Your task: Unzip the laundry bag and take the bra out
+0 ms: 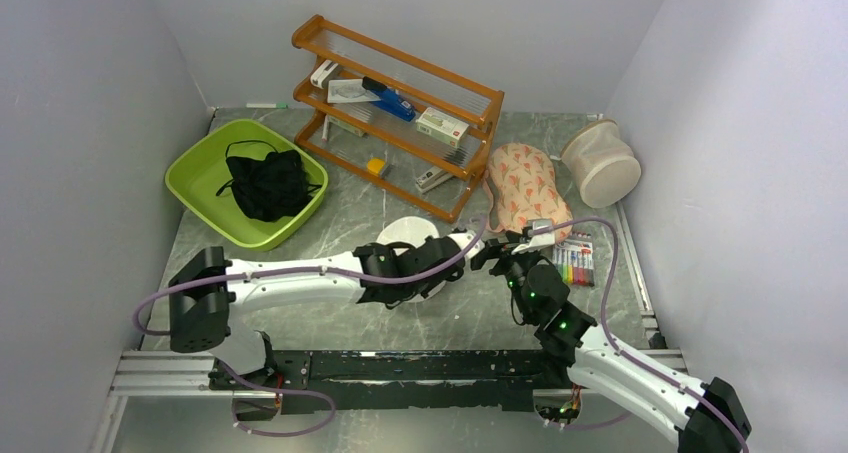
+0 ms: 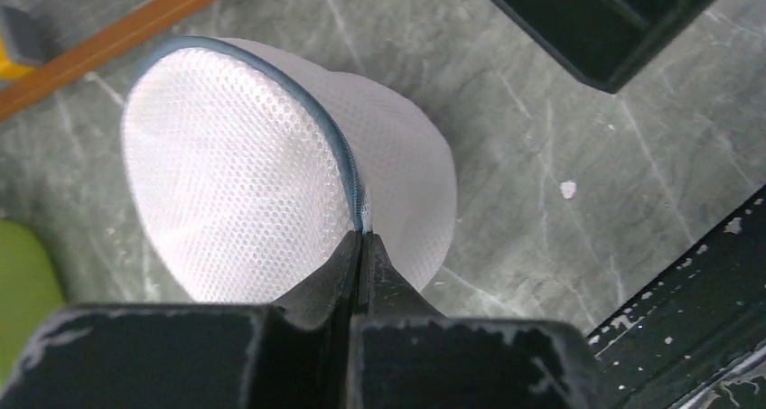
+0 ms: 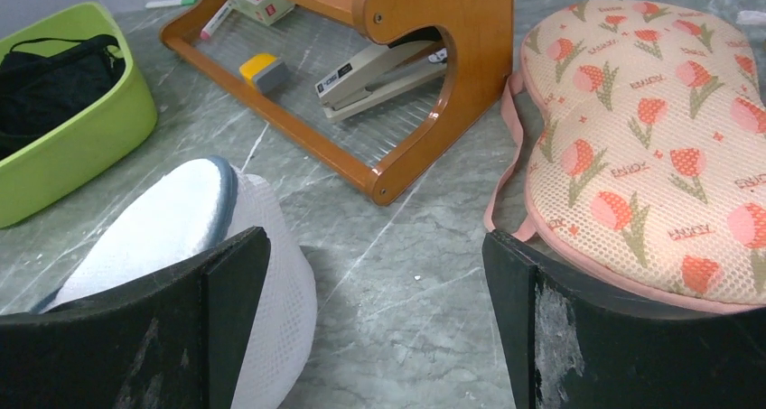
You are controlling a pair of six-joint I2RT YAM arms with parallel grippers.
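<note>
The left tool (image 2: 361,243) is pressing its two black fingers together on the teal zip (image 2: 312,106) of the small white round mesh laundry bag (image 2: 235,174), at the rim where the disc lid is meeting the side wall. Whether a puller is sitting between them I cannot tell. Nothing is pinning the bag to the grey marbled table (image 2: 560,138), so a pull from here is likely dragging the whole light bag along instead of running the zip. If only mesh is being pinched, it could be snagging or slipping free.

The right tool (image 3: 370,246) is hanging with its fingers wide apart, gripping nothing. The bag is lying just off its left finger and a cream mesh pouch with orange tulip print (image 3: 650,129) just off its right. A careless closing could be catching that pouch's pink edging rather than steadying the bag.

Beyond both tools an orange wooden rack (image 3: 434,93) is standing. Farther out, well apart to the left of the left tool, the black soft fabric bra with thin straps (image 1: 265,185) is lying in a lime-green plastic tray (image 1: 195,158). No dark shape is showing through the bag's mesh, so the removal is looking done.
</note>
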